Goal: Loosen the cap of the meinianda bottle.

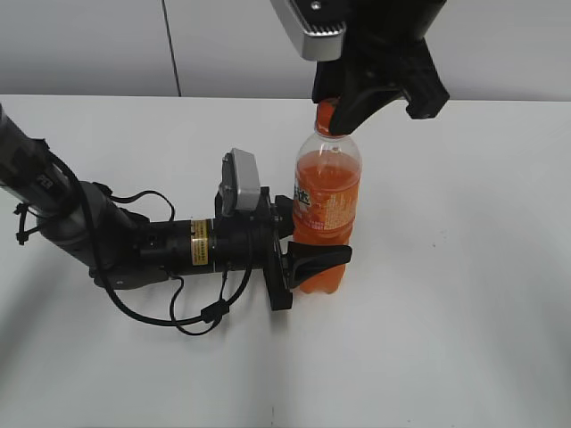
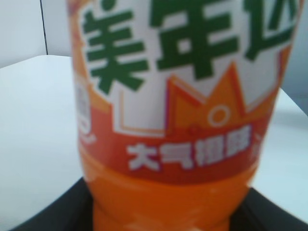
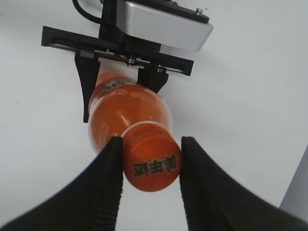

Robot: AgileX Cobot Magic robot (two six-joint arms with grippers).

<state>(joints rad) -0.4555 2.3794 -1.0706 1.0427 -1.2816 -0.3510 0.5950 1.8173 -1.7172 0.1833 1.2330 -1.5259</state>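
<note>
Clamped from above, the right gripper (image 1: 332, 120) has its two black fingers pressed on either side of the cap (image 1: 326, 116), and the right wrist view shows both pads touching the cap's (image 3: 151, 166) ribbed side with no gap left. The left gripper (image 1: 303, 234) lies low along the table (image 1: 464, 294), its jaws closed around the waisted lower body of the meinianda bottle (image 1: 326, 209); one black finger (image 1: 314, 259) crosses the front of the bottle, the other sits behind it near the label.

The bottle stands upright near the middle of the white table, well in from every edge. To its right and in front the tabletop runs bare to the picture's border. On its left the room is taken up by the left arm (image 1: 107, 236) and its looping black cables (image 1: 192, 312). Behind, the far table edge meets a pale wall (image 1: 89, 45) with a thin vertical seam.

Seen from the left wrist, the label (image 2: 183, 82) fills nearly everything: large dark green Chinese characters on white, an orange-and-red crown-like shape beneath, and a red band carrying smaller white characters too blurred to read surely. Fine print down the label's side in the exterior view is too small to make out. On top of the cap, dark characters are printed on the orange.
</note>
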